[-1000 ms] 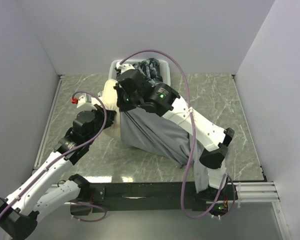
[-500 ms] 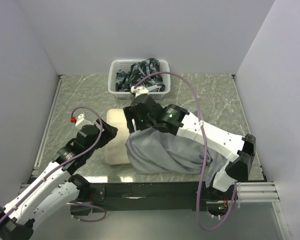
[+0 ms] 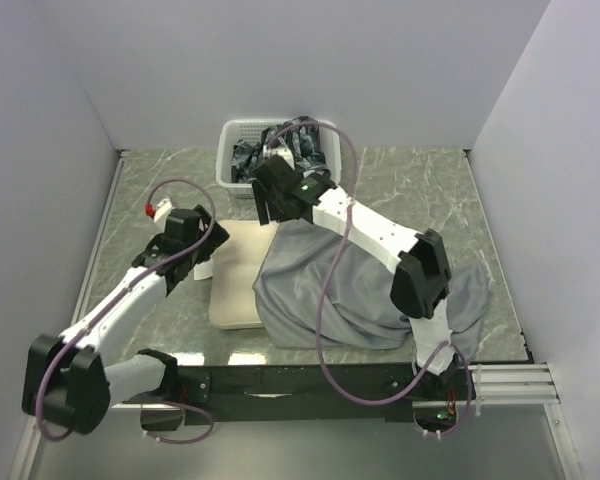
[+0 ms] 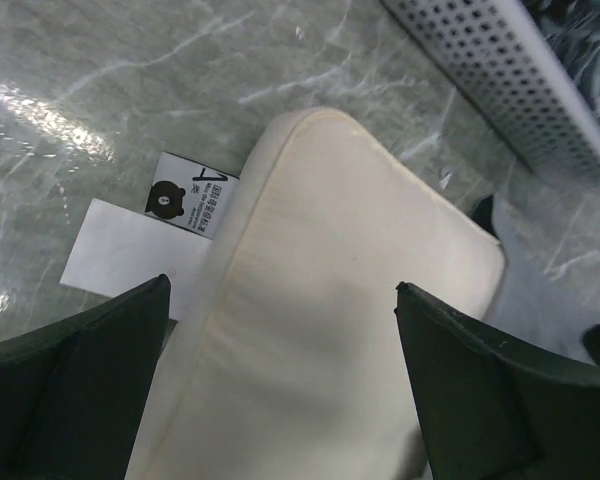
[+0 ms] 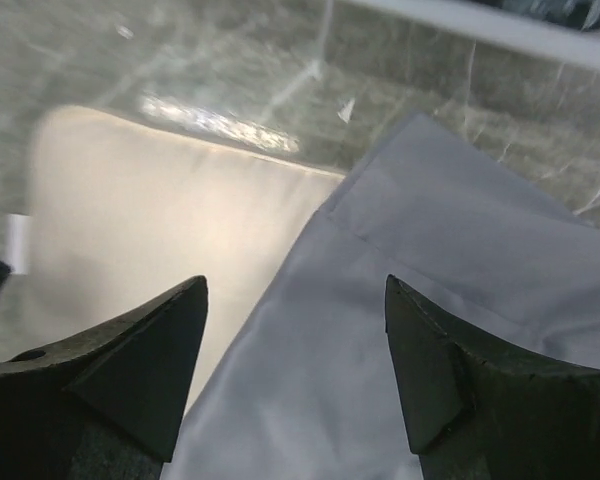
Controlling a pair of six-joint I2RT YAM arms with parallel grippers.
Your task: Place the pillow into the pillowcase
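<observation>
The cream pillow [image 3: 235,280] lies flat on the table, its right part inside the grey pillowcase [image 3: 360,295] and its left part sticking out. My left gripper [image 3: 202,250] hovers open over the exposed end. In the left wrist view the pillow [image 4: 320,300] fills the gap of that gripper [image 4: 280,285], and its white bear tag [image 4: 180,205] lies on the table. My right gripper [image 3: 270,212] hangs open above the pillowcase mouth. The right wrist view shows the pillowcase hem [image 5: 430,300] over the pillow [image 5: 160,210] below this gripper [image 5: 295,282]. Neither holds anything.
A white basket [image 3: 230,165] with dark patterned cloth stands at the back of the table, just behind my right gripper. Its perforated wall [image 4: 500,80] shows in the left wrist view. Grey walls enclose the marble table on three sides.
Both grippers opened and let go. The pillow and pillowcase, lifted a second ago, now lie flat on the table. My right gripper drew back toward the basket; the left came down above the pillow's end.
</observation>
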